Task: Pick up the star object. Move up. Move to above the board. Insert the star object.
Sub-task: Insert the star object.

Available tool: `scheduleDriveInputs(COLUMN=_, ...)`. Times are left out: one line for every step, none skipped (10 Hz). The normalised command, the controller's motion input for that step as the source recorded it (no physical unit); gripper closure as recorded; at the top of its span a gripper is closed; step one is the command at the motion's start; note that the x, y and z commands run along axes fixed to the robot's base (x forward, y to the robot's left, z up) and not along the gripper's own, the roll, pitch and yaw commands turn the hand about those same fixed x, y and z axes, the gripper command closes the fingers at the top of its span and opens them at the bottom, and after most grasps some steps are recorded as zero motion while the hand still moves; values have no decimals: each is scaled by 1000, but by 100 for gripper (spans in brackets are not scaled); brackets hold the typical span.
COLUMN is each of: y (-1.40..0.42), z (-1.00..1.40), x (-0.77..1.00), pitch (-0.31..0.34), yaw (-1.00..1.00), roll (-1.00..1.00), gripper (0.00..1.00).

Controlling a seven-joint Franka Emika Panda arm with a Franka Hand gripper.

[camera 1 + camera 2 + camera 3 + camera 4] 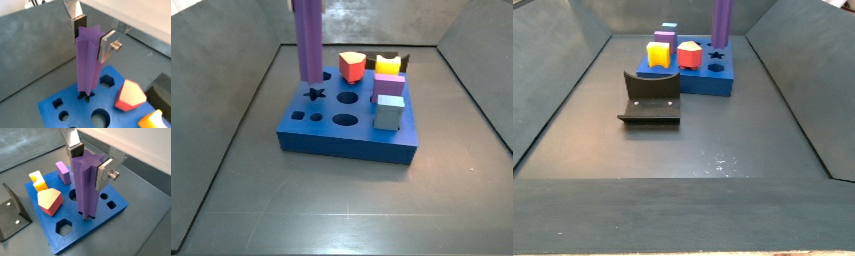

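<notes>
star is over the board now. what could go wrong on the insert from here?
1. The star object, clamped in the tool, hangs with its lower end at the board's star hole; whether the points line up can't be judged, so it may jam on the rim.
2. The grip is high on a tall prism, so contact could tilt it between the fingers.
3. The red block stands close beside the hole; sideways correction could bump it.

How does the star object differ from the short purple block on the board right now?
The star object is tall and slim; the purple block is short. The star is clamped in the gripper above the board, its lower end at the star hole; the block stands free in the board. Both are purple and upright.
</notes>
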Motion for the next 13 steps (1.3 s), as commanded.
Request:
scheduleDriveInputs(y=0, z=-300, x=71, pitch=-46, yaw=-71, roll=-33, gripper=100)
scheduleDriveInputs(y=0, z=-309, x=20, pitch=-49, yaw=-26, roll=-21, gripper=100)
scheduleDriveInputs(y=0, z=-303, x=43, pitch=-43, yaw=-40, roll=-30, gripper=100)
scheduleDriveInputs(y=0, z=-311, x=69, pitch=-63, yaw=-63, roll=-50, gripper=100)
scheduleDriveInputs(y=0, z=-294, x=51, pitch=-60, yaw=-74, roll=-54, gripper=100)
scheduleDriveInputs(y=0, z=-266, x=49, pitch=-47, yaw=-71, roll=-54, gripper=100)
scheduleDriveInputs(y=0, z=-291, x=49, pitch=-66, yaw=-89, roll=-53, gripper=100)
scheduleDriveInputs(y=0, z=-377, x=46, pitch=-51, yaw=-89, roll=-27, gripper=100)
scheduleDriveInputs(y=0, z=-500, x=0, pitch=0, yaw=0, roll=24, gripper=100)
scheduleDriveInputs(y=0, z=-463, x=0, pitch=0, yaw=163, roll=46, gripper=100)
scheduleDriveInputs(y=0, z=-443, x=0, pitch=0, yaw=326, roll=71, gripper=100)
scheduleDriveInputs(y=0, z=-429, x=0, pitch=0, yaw=380, roll=84, gripper=100)
scheduleDriveInputs(y=0, z=-426, x=0, pitch=0, yaw=406, roll=87, gripper=100)
